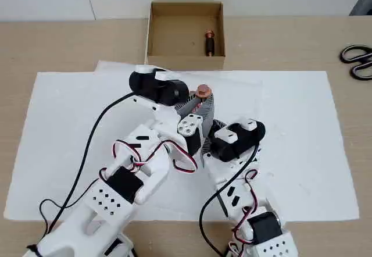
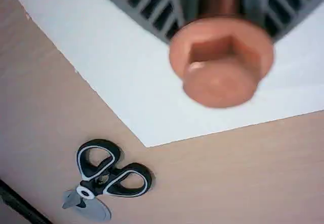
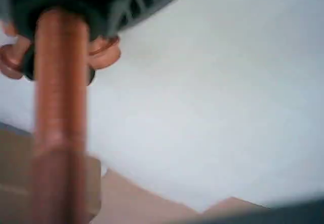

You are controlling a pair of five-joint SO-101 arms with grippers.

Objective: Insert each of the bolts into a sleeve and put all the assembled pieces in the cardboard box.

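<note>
left gripper [image 2: 223, 6] clamped on copper-coloured hex-head metal bolt [image 2: 221, 62]; head sticks out past grey ribbed fingers [image 2: 147, 6], over white sheet [image 2: 126, 82].

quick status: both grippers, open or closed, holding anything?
Left gripper: closed on a copper bolt.
Right gripper: cannot tell; a copper shaft juts out from it, but the grip itself is hidden.
</note>
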